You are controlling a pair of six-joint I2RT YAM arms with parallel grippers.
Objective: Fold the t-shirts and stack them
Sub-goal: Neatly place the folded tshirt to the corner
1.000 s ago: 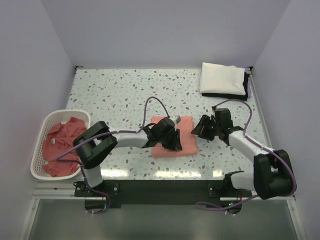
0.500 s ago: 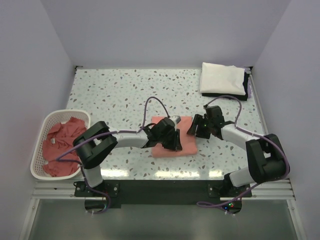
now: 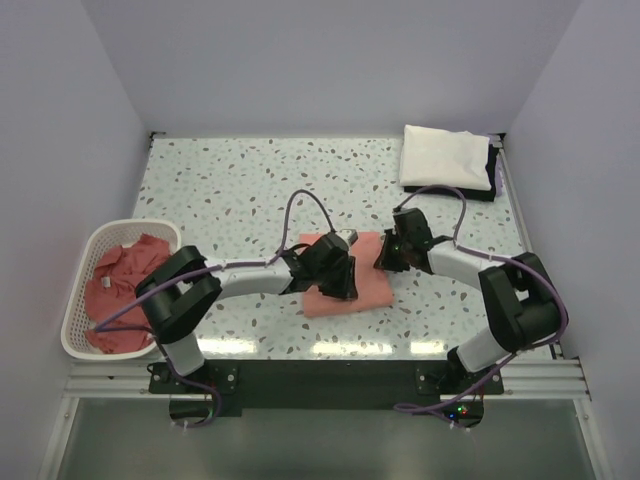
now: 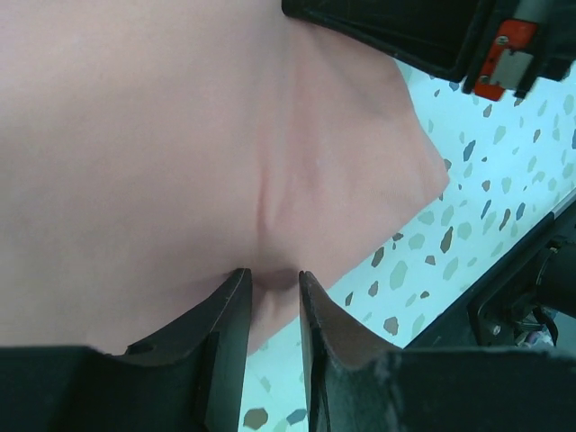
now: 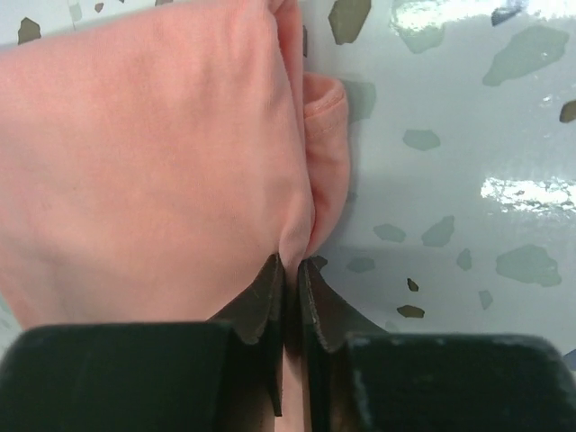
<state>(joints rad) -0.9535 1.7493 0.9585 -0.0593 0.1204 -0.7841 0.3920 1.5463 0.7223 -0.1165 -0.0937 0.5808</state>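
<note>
**The right gripper pinches the one folded shirt at mid-table**

The left gripper (image 4: 270,281) has its two fingers (image 4: 225,324) drawn to a narrow gap, with nothing held between them. It sits on the near part of the folded t-shirt (image 3: 372,285), and creases run from beneath it up into the cloth.

The right gripper (image 5: 290,268) has its fingers (image 5: 263,306) almost together. Only a thin slit is left, and the shirt's right edge is clamped in it. Several layers meet at that pinch, and a rolled hem lies just beside it on the table (image 3: 230,190).

In the top view the two grippers are close together, the left one over the shirt's middle and the right one at its right edge.

Count:
- One folded t-shirt lies flat near the middle of the table.
- One white lattice basket (image 3: 75,320) stands at the left edge and holds crumpled t-shirts (image 3: 120,290). I cannot tell how many are in it.
- One white folded cloth (image 3: 445,158) lies at the far right corner on something dark (image 3: 493,172).
</note>
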